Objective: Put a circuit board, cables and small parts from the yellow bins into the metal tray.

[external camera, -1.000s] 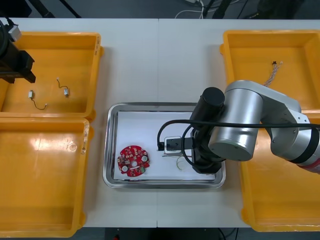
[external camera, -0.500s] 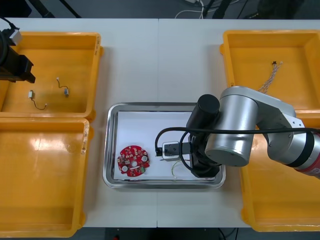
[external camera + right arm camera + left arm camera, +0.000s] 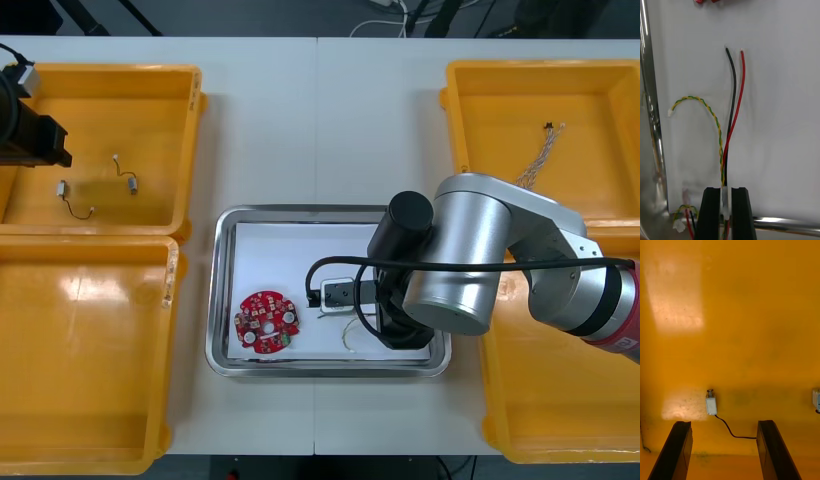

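- right tool starting to open around the white plug end of a cable bundle; plug sits between the two black fingers
- bundle = one red wire, one black wire and a twisted yellow-and-green pair; they run away from the fingers and lie flat on the white floor of the metal tray
- the yellow-green pair curls off toward the tray's shiny rim; red and black run nearly straight, their tips a little apart
- a second small bundle of wires lies beside the right tool, against the rim
- front view: the right arm hangs over the right part of the tray and covers its own tool
- circuit board, red and round, lies flat in the tray's left part, well apart from the right arm
- left tool released, fingers wide apart, above the floor of the far left yellow bin
- small metal part with a thin black lead lies on the bin floor just beyond the left fingertips, touching neither
- another small metal part lies off to one side, outside the fingers
- far right yellow bin holds one twisted cable
- tray sits on the light desk between the bins
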{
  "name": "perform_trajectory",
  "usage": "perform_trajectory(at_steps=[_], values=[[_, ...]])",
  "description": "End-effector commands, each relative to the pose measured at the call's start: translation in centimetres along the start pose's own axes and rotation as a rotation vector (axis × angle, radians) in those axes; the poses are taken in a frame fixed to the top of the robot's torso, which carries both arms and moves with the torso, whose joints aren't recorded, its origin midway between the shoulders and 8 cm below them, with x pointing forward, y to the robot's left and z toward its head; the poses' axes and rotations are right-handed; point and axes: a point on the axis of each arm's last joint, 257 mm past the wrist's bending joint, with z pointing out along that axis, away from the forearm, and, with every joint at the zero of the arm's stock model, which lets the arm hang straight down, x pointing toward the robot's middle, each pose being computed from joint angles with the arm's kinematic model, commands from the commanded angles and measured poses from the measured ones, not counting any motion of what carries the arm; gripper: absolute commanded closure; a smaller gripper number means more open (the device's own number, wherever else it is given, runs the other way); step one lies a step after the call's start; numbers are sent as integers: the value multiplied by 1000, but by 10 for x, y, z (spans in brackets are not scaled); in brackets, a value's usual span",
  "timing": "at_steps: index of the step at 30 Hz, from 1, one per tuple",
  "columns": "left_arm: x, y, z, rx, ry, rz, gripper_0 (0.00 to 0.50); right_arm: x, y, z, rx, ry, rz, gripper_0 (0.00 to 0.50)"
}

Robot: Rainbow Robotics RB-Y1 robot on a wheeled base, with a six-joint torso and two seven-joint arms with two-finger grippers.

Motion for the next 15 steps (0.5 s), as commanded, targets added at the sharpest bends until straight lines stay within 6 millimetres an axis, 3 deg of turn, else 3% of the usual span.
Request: perform_trajectory(at_steps=[1,3,5,15], values=[[-16,23,-15,-18,-73,84,0,-14,-3,-3,23,-23,-25,305],[-13,25,-10,-16,-81,85,0,-13,-3,-3,23,-20,-24,113],[-10,27,-5,-16,-86,86,0,-12,-3,-3,25,-18,-20,0],[7,32,9,-19,-65,92,0,-8,-13,-11,31,-15,25,0]])
